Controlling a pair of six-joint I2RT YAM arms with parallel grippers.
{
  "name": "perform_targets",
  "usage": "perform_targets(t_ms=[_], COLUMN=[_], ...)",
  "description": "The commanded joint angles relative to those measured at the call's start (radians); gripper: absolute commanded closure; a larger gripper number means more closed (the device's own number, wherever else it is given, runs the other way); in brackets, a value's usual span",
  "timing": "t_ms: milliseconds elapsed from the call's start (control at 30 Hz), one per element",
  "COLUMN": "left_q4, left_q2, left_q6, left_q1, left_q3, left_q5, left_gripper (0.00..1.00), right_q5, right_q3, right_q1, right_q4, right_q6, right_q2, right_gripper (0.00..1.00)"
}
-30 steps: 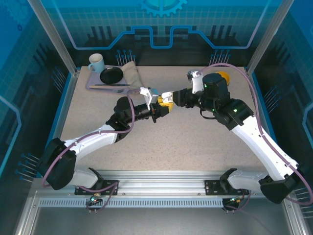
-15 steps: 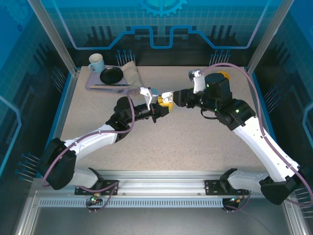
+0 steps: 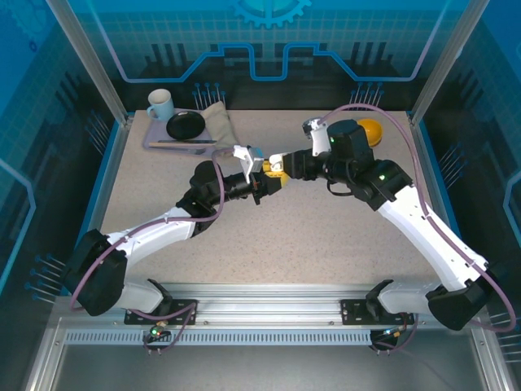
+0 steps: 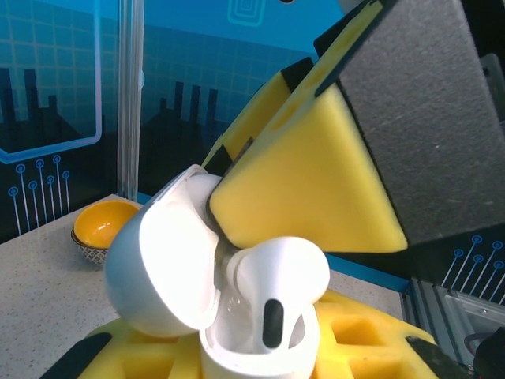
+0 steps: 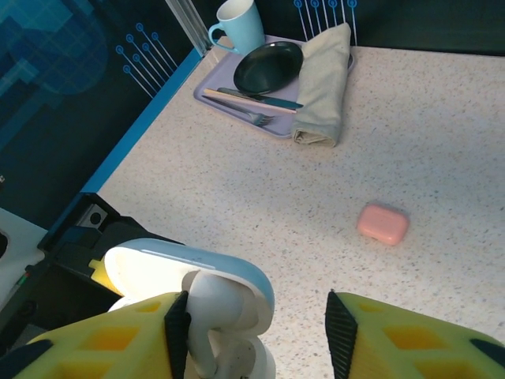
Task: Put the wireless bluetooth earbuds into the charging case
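A white charging case (image 4: 260,351) with its lid (image 4: 162,272) swung open is held above the table; my left gripper (image 3: 262,181) is shut on it, its yellow pads (image 4: 371,332) on either side of the case body. A white earbud (image 4: 276,276) stands stem-down in the case, its head above the rim. My right gripper (image 3: 299,155) is open, its jaws wide apart. One of its yellow fingers (image 4: 308,181) rests against the top of the earbud (image 5: 213,308), under the lid (image 5: 189,264). A closed salmon-pink case (image 5: 383,223) lies on the table.
A lilac tray (image 3: 175,140) at the back left carries a pale blue mug (image 3: 159,103), a black plate (image 3: 186,125), cutlery and a folded cloth (image 3: 218,122). An orange bowl (image 3: 370,129) sits at the back right, behind the right arm.
The right wrist has turned and shifted a little left, uncovering more of the orange bowl. Its jaws have narrowed somewhat. The left arm and case stay still.
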Motion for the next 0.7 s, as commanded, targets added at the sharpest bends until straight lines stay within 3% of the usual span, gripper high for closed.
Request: perform_targets(t_ms=[0,367,600,667], left_q4=[0.034,0.034,0.028,0.044], left_q2=[-0.007,-0.007,-0.004,0.001], left_q6=[0.014,0.014,0.030,0.028], left_q1=[0.001,0.002,0.002,0.003], left_q3=[0.024,0.024,0.006,-0.010], left_q5=[0.012,0.014,-0.028,-0.038], left_gripper=[1.00,1.00,1.00,1.00], right_q5=[0.053,-0.054,-0.030,0.027], right_q3=[0.018,0.004,-0.076,-0.144], right_q1=[-0.018,-0.053,-0.147,-0.161], right_q4=[-0.047,0.006,0.015,0.006], right_q6=[-0.022,-0.004,0.094,0.133], right_q2=[-0.040,-0.069,-0.067,-0.061], right_gripper=[0.53,0.54,0.55,0.55])
